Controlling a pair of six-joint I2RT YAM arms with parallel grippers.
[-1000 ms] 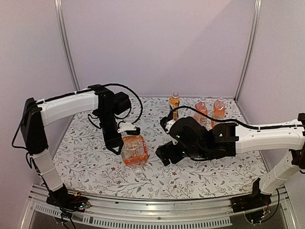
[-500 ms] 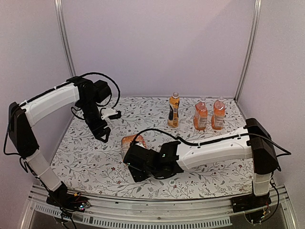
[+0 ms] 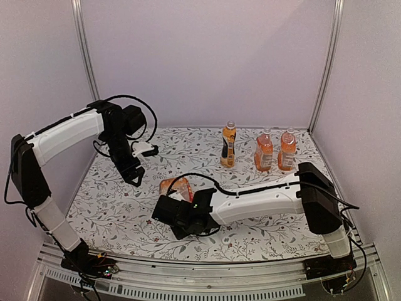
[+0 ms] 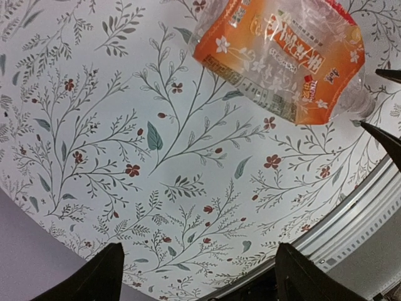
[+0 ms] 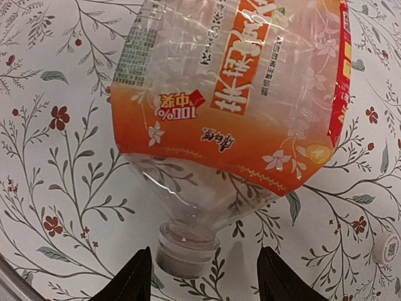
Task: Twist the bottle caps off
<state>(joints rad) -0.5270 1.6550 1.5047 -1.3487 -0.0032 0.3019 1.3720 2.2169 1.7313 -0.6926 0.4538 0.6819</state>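
We see the right arm reaching low across to the lying squat bottle [image 5: 232,94], its gripper [image 5: 205,263] half open and closing and holding nothing, its fingers either side of the uncapped neck, a white bottle cap [image 5: 385,248] lying loose near that bottle, and the left gripper [image 4: 197,266] raised near the bottle, open and empty.

Upright bottles [image 3: 265,150] crowd 1 o'clock; the right arm [image 3: 263,197] bars 4 o'clock. Open table [image 3: 106,210] lies toward 8 o'clock.
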